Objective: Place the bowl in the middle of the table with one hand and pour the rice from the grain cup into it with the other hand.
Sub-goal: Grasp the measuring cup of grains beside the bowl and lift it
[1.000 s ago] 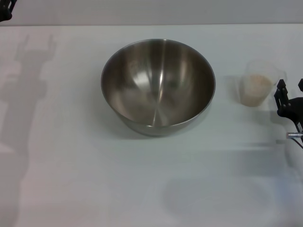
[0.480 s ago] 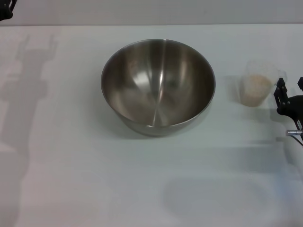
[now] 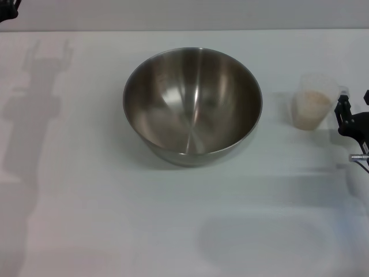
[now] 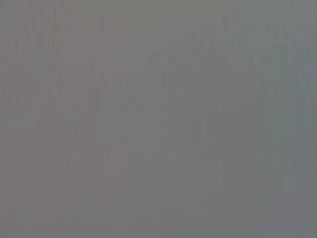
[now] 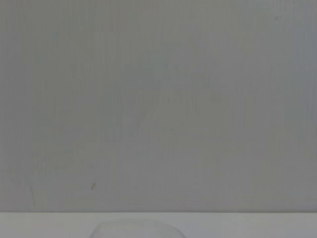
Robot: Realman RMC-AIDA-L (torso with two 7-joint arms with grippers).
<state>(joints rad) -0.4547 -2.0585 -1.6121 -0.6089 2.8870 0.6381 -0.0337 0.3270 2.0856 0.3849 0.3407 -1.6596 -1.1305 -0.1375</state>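
Where the plain white worktop (image 3: 86,219) fills the head view, the large round stainless-steel bowl (image 3: 192,105) stands upright near its middle, shiny brushed silver inside and with nothing in it. Off to the robot's right of the bowl, well apart from it, stands the small clear, slightly frosted plastic grain cup (image 3: 315,101), upright on the worktop and about half filled with off-white to beige rice (image 3: 312,104).

At the right edge of the head view, the black two-fingered right end effector (image 3: 353,108) sits just beside the grain cup, on the side of the cup away from the bowl. One dark finger lies close against the cup's rim and side handle, while the other is cut off by the frame edge. A gap shows between the two fingers, so they stand apart, holding nothing. Whether the nearer finger actually touches the cup cannot be told. The cup stands between this end effector and the bowl.

Only a small dark piece of the left end effector (image 3: 7,8) shows in the far left corner of the head view, well apart from the bowl; whether it is wide or narrow cannot be told. Its shadow falls on the left part of the worktop.

Plain grey fills the left wrist view. A grey wall and a pale strip of worktop, with a faint curved outline at the edge, are all the right wrist view shows.
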